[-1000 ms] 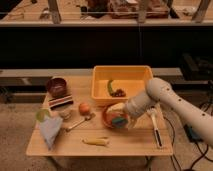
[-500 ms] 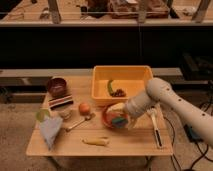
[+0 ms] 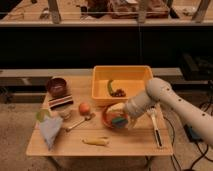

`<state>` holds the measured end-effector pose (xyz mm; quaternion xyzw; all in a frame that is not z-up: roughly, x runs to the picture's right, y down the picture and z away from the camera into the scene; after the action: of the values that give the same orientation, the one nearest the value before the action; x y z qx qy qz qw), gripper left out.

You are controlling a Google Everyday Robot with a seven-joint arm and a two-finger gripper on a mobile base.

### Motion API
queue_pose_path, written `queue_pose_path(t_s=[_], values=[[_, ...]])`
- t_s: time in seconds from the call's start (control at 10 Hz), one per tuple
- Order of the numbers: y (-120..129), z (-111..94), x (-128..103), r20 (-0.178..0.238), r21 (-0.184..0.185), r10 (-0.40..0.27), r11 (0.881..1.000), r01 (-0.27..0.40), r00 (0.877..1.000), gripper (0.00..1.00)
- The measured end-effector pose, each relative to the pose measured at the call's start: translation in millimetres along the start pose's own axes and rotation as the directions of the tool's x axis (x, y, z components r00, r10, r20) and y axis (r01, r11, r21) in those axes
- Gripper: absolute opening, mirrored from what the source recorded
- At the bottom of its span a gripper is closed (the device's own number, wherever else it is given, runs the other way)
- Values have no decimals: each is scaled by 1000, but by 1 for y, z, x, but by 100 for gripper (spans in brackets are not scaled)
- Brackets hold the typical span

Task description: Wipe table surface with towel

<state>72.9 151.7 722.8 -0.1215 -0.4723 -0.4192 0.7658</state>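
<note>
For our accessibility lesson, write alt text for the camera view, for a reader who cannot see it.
A white robot arm reaches in from the right, its gripper over an orange bowl mid-table, well apart from the pale grey-blue towel lying at the front left of the tan table surface. A yellow bin sits behind.

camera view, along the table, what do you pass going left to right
towel → round orange fruit → orange bowl → white-handled utensil. The gripper is over the bowl's right part, so it gets no separate place in the order.
</note>
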Motion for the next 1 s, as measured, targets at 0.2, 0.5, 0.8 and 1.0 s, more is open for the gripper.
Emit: queue_pose_path(t_s=[0.2, 0.5, 0.8, 1.0], values=[[0, 0, 0, 0, 0, 0, 1000, 0, 1000, 80], [0, 0, 0, 0, 0, 0, 1000, 0, 1000, 80], [-2, -4, 2, -4, 15, -6, 1000, 6, 1000, 80], [-36, -12, 10, -29, 29, -55, 998, 56, 998, 80]])
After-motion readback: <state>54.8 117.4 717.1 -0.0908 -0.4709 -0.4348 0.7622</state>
